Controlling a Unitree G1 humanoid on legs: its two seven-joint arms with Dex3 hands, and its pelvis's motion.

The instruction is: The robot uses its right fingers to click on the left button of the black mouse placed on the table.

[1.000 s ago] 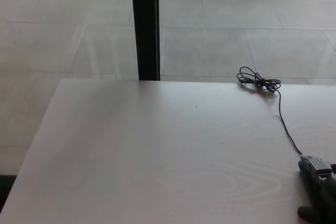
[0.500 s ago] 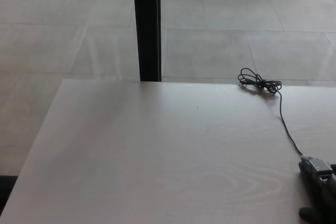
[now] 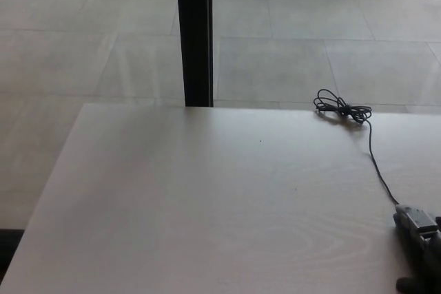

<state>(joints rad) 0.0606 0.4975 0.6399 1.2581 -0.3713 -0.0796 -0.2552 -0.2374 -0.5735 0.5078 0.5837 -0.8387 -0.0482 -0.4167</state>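
The black mouse lies at the table's lower right corner, largely cut off by the picture's edge. The grey piece on its front end looks like a finger of my right hand. The mouse's thin black cable runs away from it to a coiled bundle near the table's far edge. A dark mass sits on and behind the mouse. It looks like part of my right hand, with a rounded black tip beside the mouse. Too little of the hand shows to tell how it is held. My left hand does not appear.
The pale wooden table fills the lower picture, its left edge slanting down to the bottom left. A black vertical post stands behind the far edge. Beyond it is a grey tiled floor.
The whole picture has shifted a few pixels, so the camera moved slightly. The mouse, the cable and the dark shape over the mouse keep their places on the table.
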